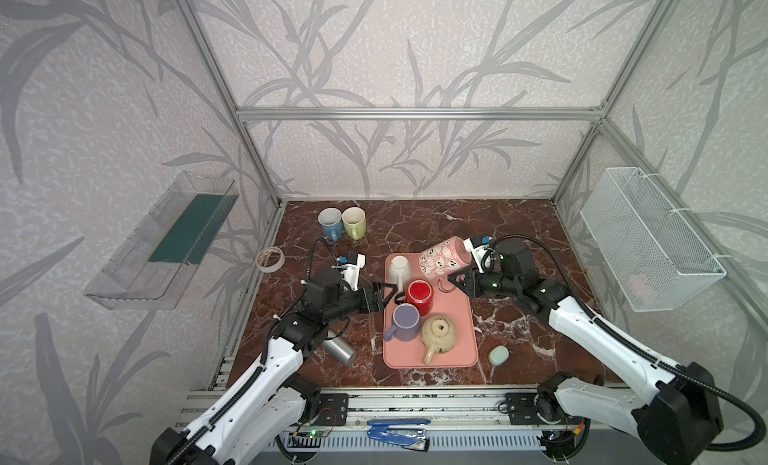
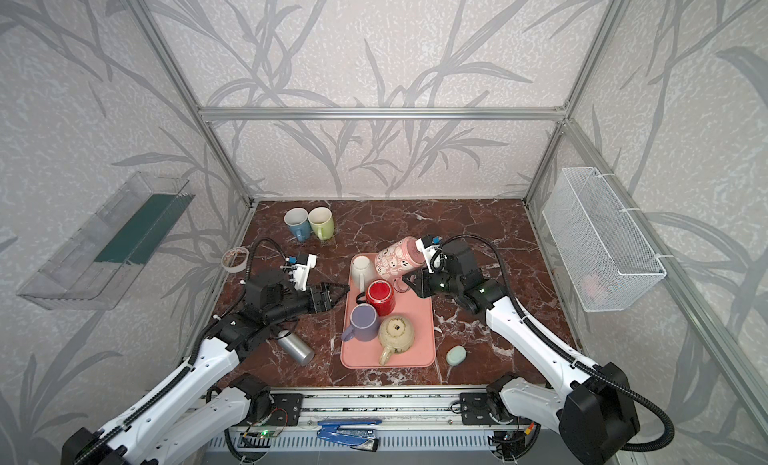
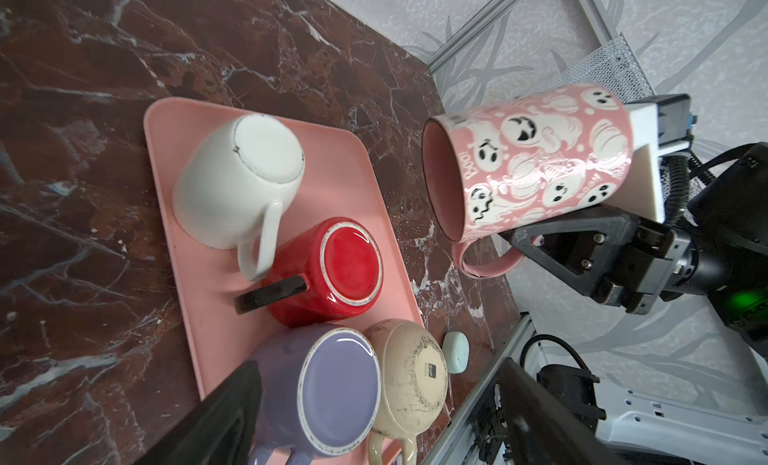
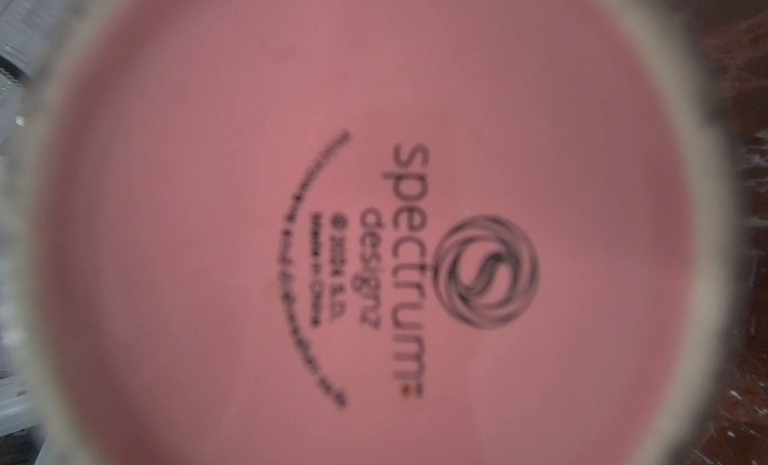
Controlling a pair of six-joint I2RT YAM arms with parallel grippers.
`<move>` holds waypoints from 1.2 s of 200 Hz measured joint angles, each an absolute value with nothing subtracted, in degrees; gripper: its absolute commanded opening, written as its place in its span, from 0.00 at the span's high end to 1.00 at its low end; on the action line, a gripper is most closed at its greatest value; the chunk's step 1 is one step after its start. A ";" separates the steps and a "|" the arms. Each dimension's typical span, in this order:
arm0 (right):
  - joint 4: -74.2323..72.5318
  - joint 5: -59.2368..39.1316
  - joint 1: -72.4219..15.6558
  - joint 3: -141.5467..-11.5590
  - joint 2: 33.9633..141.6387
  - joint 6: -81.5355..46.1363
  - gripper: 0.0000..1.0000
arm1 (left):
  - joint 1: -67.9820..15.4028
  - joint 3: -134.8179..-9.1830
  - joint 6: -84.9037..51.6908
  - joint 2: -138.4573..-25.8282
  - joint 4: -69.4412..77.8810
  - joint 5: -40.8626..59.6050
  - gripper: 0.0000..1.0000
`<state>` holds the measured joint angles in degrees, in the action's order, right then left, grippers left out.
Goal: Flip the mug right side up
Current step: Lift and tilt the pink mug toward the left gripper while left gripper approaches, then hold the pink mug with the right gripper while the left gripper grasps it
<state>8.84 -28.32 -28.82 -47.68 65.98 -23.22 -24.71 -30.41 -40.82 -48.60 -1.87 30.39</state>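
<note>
Right claw point(image 3: 519, 239) pinches the handle point(image 3: 486, 268) of your pink mug point(image 3: 540, 159), tipped sideways by the tray's point(image 3: 168, 134) far corner; left claw point(image 1: 390, 293) gapes empty. Heavy, slick, breakable.

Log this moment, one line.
right gripper: shut on ghost mug handle, mug lifted sideways | left gripper: open by tray | tray: four mugs upside down

Looking down from high over the front edge in both top views on the whole marble table point(image 1: 415, 230); close and slanted across the pink tray point(image 3: 340, 184) from the left wrist; almost against the blurred base of the ghost mug point(image 4: 249, 151) from the right wrist, a mug shared with all views
</note>
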 measured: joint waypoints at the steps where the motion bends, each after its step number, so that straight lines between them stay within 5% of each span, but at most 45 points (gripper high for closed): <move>1: 8.73 -28.42 -28.82 -47.68 65.98 -23.27 1.00 | -24.71 -30.30 -40.84 -48.66 -1.67 30.41 0.17; 35: 2.59 -31.97 -28.82 -47.68 67.31 -25.17 1.00 | -24.82 -27.14 -46.48 -52.34 11.29 32.47 0.26; 147: -10.59 -38.48 -28.21 -48.14 75.02 -32.62 1.00 | -25.78 -26.09 -61.89 -76.18 53.67 37.71 0.32; 240: -15.00 -41.98 -26.44 -53.67 79.48 -37.19 1.00 | -25.96 -27.51 -69.14 -87.42 74.56 38.22 0.41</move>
<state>-15.00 -41.98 -26.44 -53.67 79.48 -37.19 -25.96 -27.51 -69.14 -87.42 74.56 38.22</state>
